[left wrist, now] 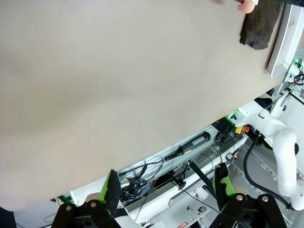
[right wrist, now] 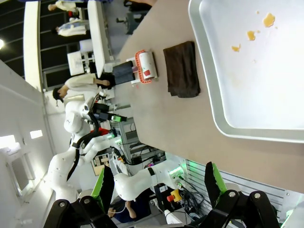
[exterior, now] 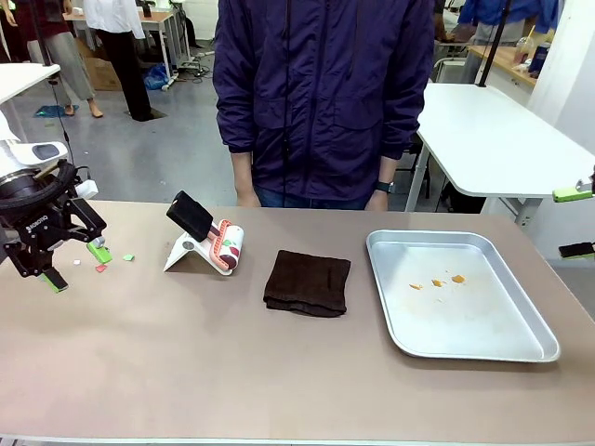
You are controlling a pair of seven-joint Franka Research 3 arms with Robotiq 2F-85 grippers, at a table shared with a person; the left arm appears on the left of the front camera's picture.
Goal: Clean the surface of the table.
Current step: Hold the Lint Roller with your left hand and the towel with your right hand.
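The brownish-taupe table [exterior: 232,362] carries small green, red and white scraps [exterior: 128,257] near its left end. My left gripper [exterior: 74,267] hangs open just left of those scraps, low over the top, nothing between its green pads. In the left wrist view the left gripper [left wrist: 167,187] stands open over the table's [left wrist: 118,71] front edge. My right gripper [exterior: 576,221] shows at the right edge, beyond the table's end, jaws apart. The right wrist view has the right gripper [right wrist: 157,183] open and empty, off the table [right wrist: 156,118].
A folded dark brown cloth [exterior: 307,282] lies mid-table. A metal tray [exterior: 535,346] with orange crumbs [exterior: 437,282] sits at the right. A lint roller on a white stand [exterior: 191,216] sits left of the cloth. A person [exterior: 325,93] stands at the far side.
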